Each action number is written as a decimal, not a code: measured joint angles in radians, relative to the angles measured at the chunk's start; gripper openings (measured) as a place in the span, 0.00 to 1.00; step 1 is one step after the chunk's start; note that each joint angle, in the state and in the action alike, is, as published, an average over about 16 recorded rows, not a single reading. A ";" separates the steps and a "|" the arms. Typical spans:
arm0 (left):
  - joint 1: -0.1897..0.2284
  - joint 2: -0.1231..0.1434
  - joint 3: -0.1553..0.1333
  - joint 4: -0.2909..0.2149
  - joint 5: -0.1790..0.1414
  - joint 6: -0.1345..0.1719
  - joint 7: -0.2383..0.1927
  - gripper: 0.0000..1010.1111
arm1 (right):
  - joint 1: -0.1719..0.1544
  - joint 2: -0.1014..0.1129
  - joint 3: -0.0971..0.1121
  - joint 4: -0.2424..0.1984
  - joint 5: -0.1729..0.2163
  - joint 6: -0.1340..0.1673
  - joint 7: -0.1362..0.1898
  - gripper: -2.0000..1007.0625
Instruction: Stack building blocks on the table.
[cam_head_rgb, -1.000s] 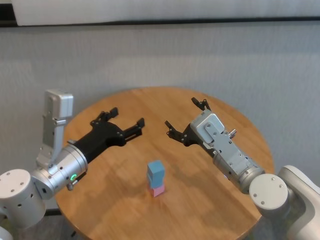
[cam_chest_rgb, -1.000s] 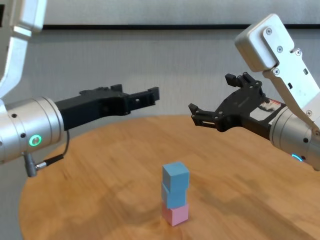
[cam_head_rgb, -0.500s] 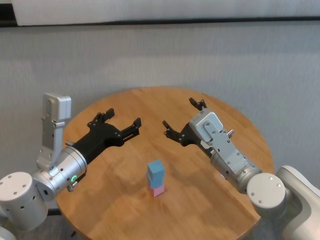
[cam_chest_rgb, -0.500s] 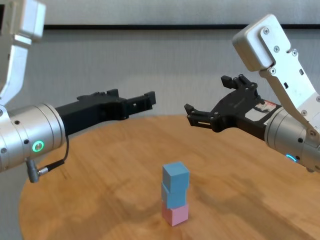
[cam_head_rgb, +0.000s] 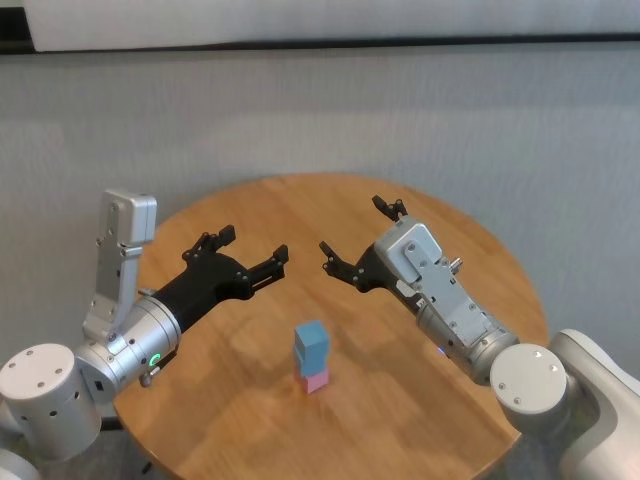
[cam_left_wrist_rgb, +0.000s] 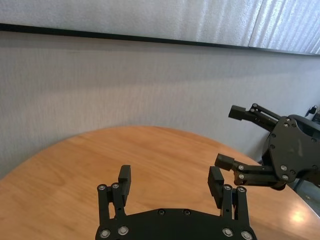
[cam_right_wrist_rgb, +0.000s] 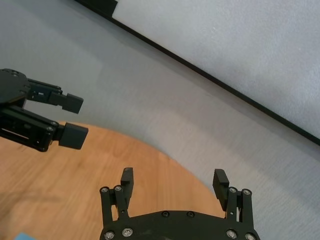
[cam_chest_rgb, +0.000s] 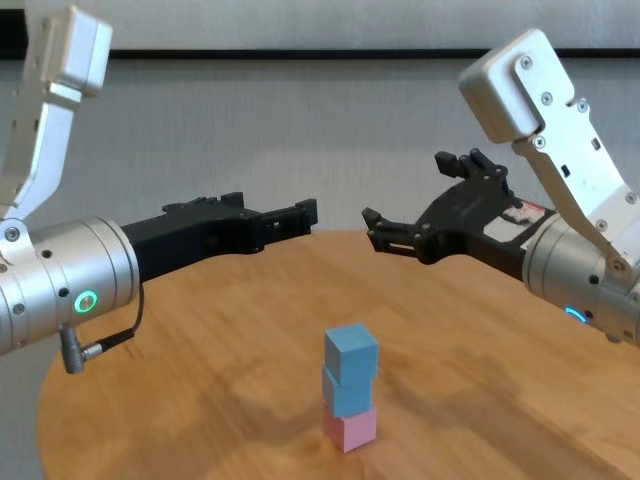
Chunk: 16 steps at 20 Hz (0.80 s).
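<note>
Three building blocks stand as one stack near the table's middle: a light blue block on a second light blue block on a pale pink block. The stack also shows in the chest view, with the top block a little twisted over the pink base. My left gripper is open and empty, above the table, behind and left of the stack. My right gripper is open and empty, behind and right of it. The two point back and inward, both apart from the stack.
The round wooden table ends in a curved edge all round, with a grey wall behind. In the left wrist view my left gripper faces the wall, with the right gripper off to the right. In the right wrist view my right gripper faces the wall, with the left gripper off to the left.
My left gripper has sunk a little and my right gripper has drifted slightly to the left. Both have stayed open. The stack has not moved.
</note>
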<state>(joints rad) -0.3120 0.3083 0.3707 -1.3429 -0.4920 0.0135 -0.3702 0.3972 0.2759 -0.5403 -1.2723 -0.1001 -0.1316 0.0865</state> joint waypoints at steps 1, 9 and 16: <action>0.001 -0.002 -0.002 0.001 0.001 0.001 0.001 0.99 | 0.002 -0.002 0.001 0.001 -0.003 -0.001 0.002 1.00; 0.017 -0.014 -0.025 0.008 0.003 0.006 0.015 0.99 | 0.014 -0.014 0.013 0.007 -0.026 -0.008 0.010 1.00; 0.023 -0.022 -0.036 0.013 0.004 -0.001 0.006 0.99 | 0.011 -0.020 0.028 0.006 -0.041 -0.008 0.017 1.00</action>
<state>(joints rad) -0.2890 0.2867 0.3352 -1.3301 -0.4877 0.0123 -0.3644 0.4086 0.2560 -0.5125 -1.2664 -0.1406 -0.1394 0.1034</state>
